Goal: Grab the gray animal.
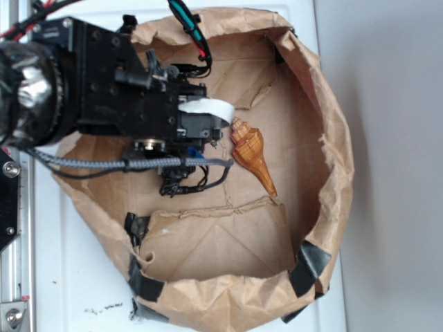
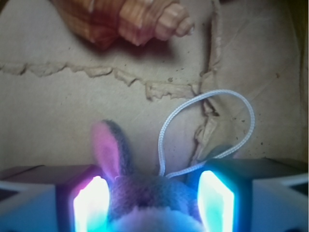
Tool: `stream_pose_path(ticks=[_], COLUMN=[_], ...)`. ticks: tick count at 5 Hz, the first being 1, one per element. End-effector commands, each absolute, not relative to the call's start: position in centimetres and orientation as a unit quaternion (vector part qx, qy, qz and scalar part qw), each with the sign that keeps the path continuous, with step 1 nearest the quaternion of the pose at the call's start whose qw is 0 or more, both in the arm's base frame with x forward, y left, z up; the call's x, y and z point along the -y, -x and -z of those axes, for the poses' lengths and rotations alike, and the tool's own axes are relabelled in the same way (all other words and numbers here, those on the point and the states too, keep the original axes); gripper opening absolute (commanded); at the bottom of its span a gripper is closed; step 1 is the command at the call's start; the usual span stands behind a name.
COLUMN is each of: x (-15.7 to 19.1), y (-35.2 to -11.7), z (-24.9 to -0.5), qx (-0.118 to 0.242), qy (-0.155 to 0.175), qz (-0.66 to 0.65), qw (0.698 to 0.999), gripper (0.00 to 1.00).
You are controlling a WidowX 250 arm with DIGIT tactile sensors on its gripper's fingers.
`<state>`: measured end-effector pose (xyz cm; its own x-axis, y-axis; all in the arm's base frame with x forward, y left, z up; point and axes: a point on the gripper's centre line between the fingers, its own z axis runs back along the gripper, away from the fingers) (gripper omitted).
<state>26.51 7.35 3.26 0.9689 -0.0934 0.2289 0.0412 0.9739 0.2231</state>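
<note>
Between my two glowing pads (image 2: 90,203) sits the gray animal (image 2: 149,198); my gripper (image 2: 152,205) has its jaws around the head, pressing both sides. One pink-lined ear (image 2: 110,150) stands up beside the left pad, and its white string loop (image 2: 207,130) lies on the paper beyond. Further away lies the seashell (image 2: 120,19), inside the paper bag (image 1: 325,173).
</note>
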Motion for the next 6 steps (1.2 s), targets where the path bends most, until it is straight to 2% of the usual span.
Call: stream_pose_path(ticks=[1,2,3,4,5,6], x=[-7.4,-6.1,-5.2,-4.4,-3.5,-3.4], y=[-26.7,-26.3,-26.5,-26.2,-25.8,-26.2], z=[-8.2,-12.2,-15.9,-19.4,-21.2,-21.4], qx=[0.160,0.165,0.148,0.149,0.164,0.170], qy=[-0.082,-0.045,-0.019,-0.015,-0.028,-0.026], qz=[0.037,0.027,0.004,-0.022,-0.023,-0.029], qw=[0.983,0.985,0.989,0.988,0.986,0.985], gripper=[0.00,0.00,0.00,0.00,0.00,0.00])
